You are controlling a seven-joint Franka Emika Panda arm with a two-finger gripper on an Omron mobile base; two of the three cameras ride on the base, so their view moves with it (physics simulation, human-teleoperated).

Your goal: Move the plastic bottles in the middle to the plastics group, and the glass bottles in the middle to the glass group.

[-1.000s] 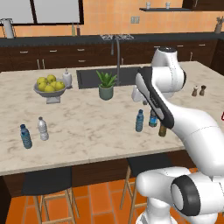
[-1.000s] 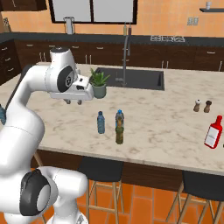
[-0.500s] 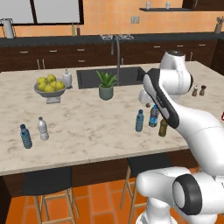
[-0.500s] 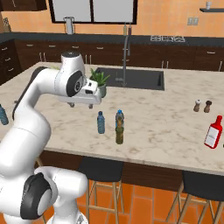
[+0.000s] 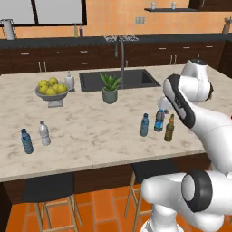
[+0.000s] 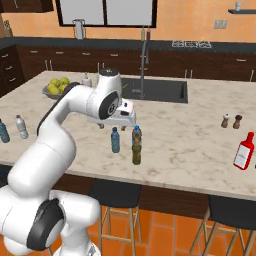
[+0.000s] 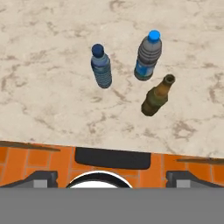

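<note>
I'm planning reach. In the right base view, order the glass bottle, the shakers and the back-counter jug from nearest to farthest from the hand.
1. Glass bottle: just below the open hand, near the island's front edge.
2. Shakers: off to the right on the island.
3. Jug: on the back counter, beyond the island.

Even, bright, diffuse rendered light with no glare; the beige marbled stone countertop (image 5: 90,131) reads clearly. Shadows are faint, soft patches beneath the small bottles. All views look slightly soft and low-resolution, without edge distortion.
</note>
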